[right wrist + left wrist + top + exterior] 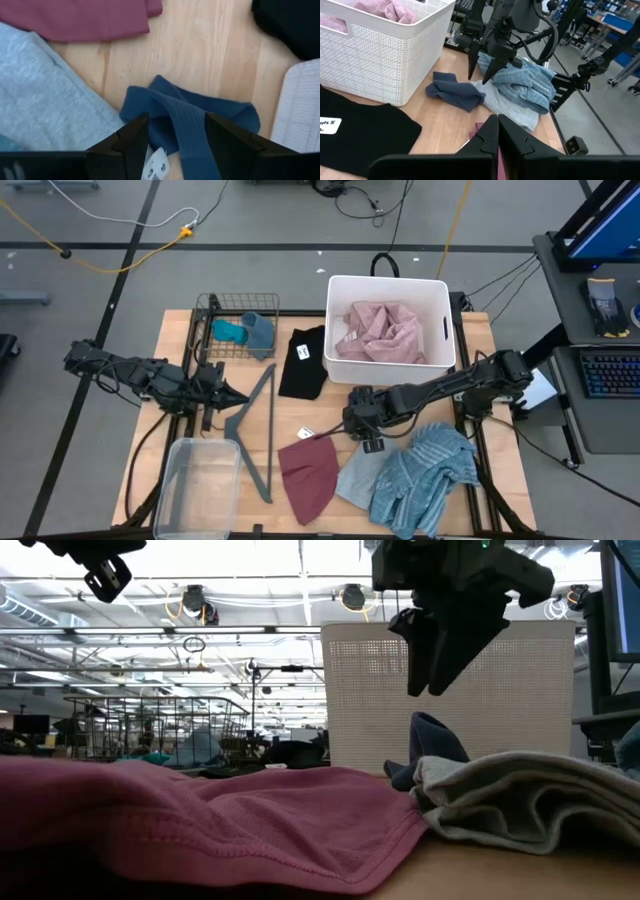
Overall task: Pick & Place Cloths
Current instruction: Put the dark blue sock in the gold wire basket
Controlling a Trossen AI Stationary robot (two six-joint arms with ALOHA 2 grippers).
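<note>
Two claws show: the right claw [175, 132], fingers apart, hovers over a crumpled dark blue ribbed cloth [192, 120] on the wooden desk [200, 45]; the left claw [498, 135], pressed together, waits apart.

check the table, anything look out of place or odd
One thing: a grey clothes hanger lies flat on the table among the cloths. Otherwise the loose cloths are just rumpled; nothing looks spilled or damaged.

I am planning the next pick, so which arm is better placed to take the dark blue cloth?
The right. The right gripper hangs open directly above the dark blue cloth, beside the white basket. The left gripper is shut, farther away by the hanger.
</note>
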